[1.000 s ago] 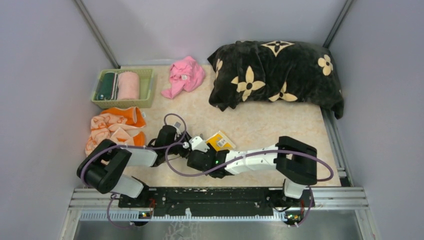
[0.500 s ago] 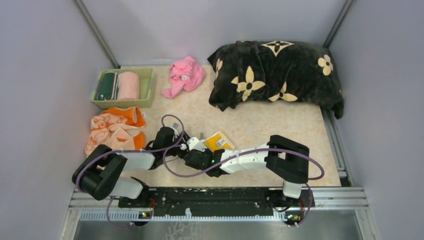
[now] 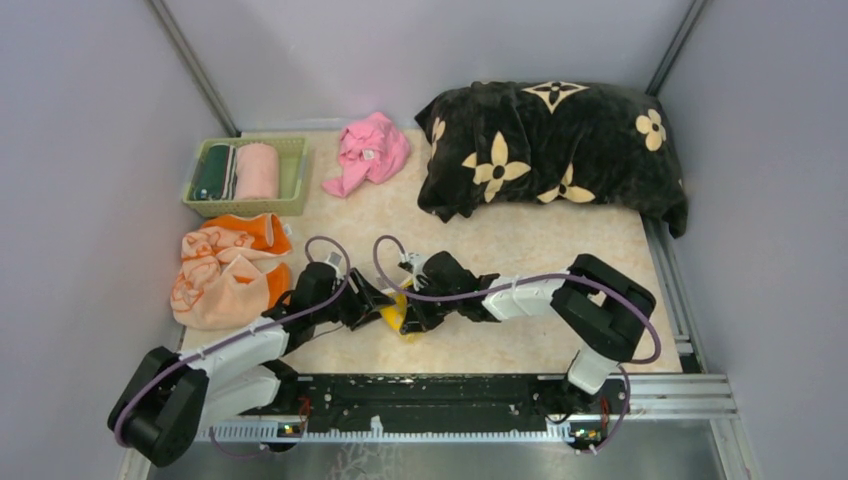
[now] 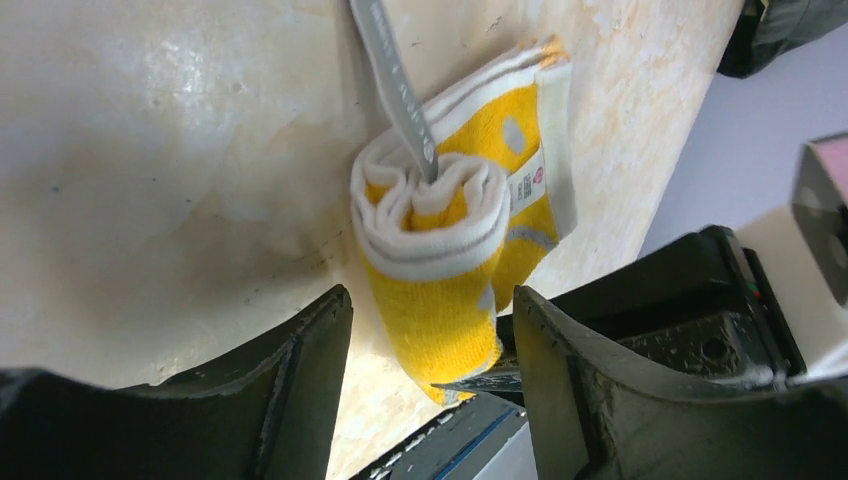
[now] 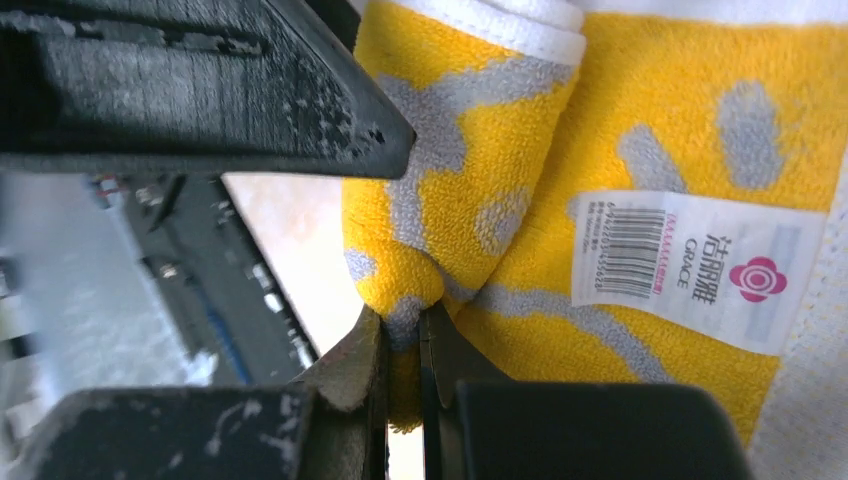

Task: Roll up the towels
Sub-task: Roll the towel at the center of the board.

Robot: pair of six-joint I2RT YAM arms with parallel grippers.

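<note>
hidden: from above, left gripper (image 3: 374, 301) and right gripper (image 3: 416, 308) are covering most of the yellow towel (image 3: 398, 318), near centre.
right gripper: is pinching its fold tightly.
left gripper: is gaping wide around it.
changed: towel is sitting nearer, further left.

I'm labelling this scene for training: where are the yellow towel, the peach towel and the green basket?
yellow towel (image 4: 440, 310), left wrist view, on the roll's yellow side.
peach towel (image 3: 225, 272), top external view, on its crumpled middle.
green basket (image 3: 245, 207), top external view, on its near wall.
</note>
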